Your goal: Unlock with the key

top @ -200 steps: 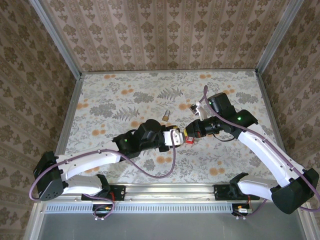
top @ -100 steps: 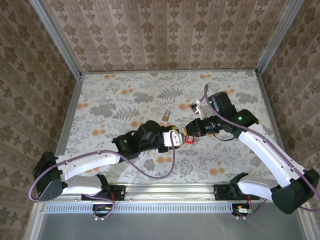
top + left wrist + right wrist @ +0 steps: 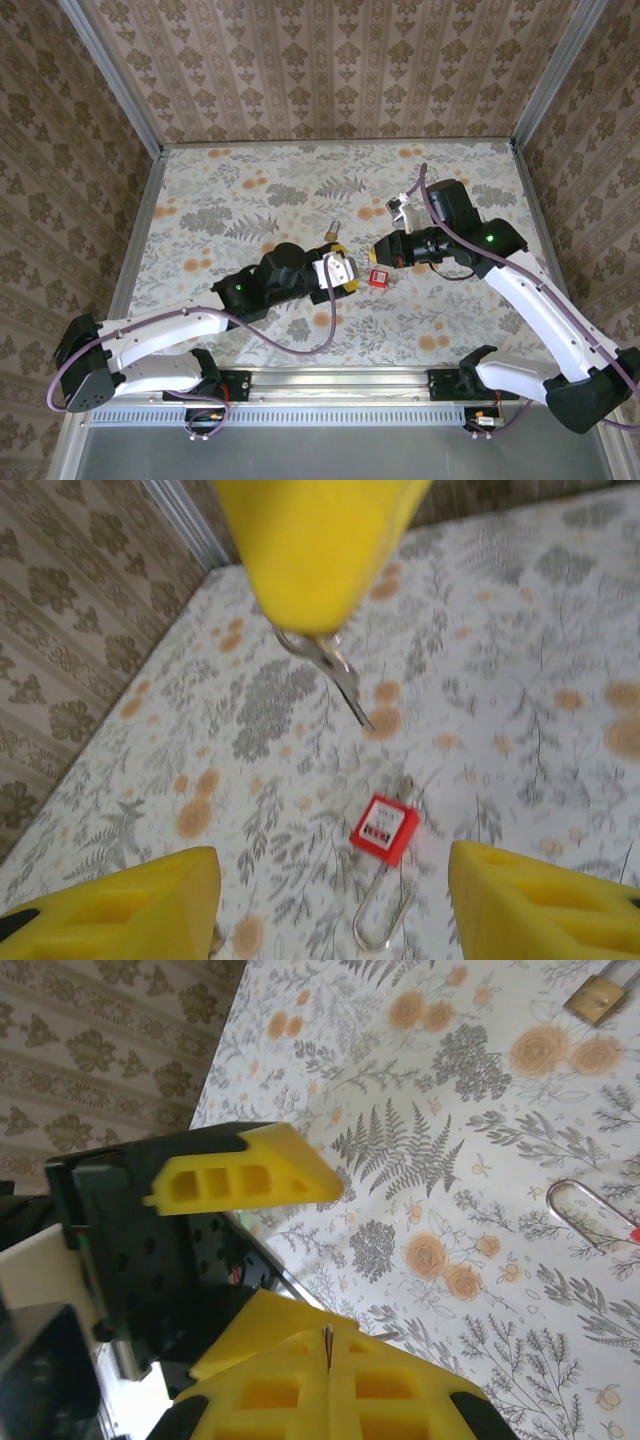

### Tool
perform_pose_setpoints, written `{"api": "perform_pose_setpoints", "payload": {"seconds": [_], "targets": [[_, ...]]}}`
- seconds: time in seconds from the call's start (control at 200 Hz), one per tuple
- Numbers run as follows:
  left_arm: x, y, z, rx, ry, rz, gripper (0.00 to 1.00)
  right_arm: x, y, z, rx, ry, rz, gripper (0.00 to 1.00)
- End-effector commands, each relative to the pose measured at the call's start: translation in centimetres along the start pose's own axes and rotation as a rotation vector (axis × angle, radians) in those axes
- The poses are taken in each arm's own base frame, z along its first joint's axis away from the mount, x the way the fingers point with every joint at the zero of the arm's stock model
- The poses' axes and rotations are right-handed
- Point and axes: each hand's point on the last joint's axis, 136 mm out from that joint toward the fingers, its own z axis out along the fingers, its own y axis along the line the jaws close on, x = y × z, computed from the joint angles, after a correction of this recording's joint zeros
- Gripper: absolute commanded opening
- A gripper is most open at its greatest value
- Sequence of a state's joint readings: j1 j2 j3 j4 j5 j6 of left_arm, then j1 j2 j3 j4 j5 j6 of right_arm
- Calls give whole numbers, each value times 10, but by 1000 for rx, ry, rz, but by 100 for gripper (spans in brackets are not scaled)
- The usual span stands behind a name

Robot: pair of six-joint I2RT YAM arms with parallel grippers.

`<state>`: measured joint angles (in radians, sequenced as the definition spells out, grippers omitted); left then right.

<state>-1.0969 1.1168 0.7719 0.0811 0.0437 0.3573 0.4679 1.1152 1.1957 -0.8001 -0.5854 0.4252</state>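
Walls in patterned paper close off the table (image 3: 200,200) on its left, far and right sides, with a pale metal rail along each edge, and the rail that carries both arm bases runs along the near edge. The left third of the floral surface lies bare from the rail inward, and so does the whole far strip under the back wall. The left arm reaches in from the near-left corner toward the middle, and the left pincer (image 3: 348,270) hangs there with its yellow fingers spread well apart and nothing between them, as its own wrist view shows. Just beyond it, toward the far side, a small brass padlock (image 3: 331,230) lies on the table, apart from both arms. Just to the right of the left pincer, a small red square piece (image 3: 378,278) with a thin silver wire loop lies flat on the table, in the gap between the two arms and touched by neither. Above and slightly beyond it is the right pincer (image 3: 384,251), its fingers pressed together on the key (image 3: 338,675), whose silver blade juts from the fingertips toward the table without reaching it. The right arm sweeps back to the near-right corner, and bare surface runs to the right of its elbow up to the right rail.
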Motion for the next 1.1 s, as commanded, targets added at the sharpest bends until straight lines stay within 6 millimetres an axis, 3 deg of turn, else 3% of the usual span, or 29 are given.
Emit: {"api": "perform_pose_setpoints", "payload": {"seconds": [0.0, 0.38, 1.1], "targets": [[-32, 0, -3, 36, -152, -124, 60, -15, 5, -14, 33, -89, 13, 0], [-42, 2, 22, 46, -211, -232, 51, -18, 5, -17, 51, -119, 19, 0], [-36, 10, 36, -2, -198, -265, 35, -19, 6, -15, 36, -129, 22, 0]]}}
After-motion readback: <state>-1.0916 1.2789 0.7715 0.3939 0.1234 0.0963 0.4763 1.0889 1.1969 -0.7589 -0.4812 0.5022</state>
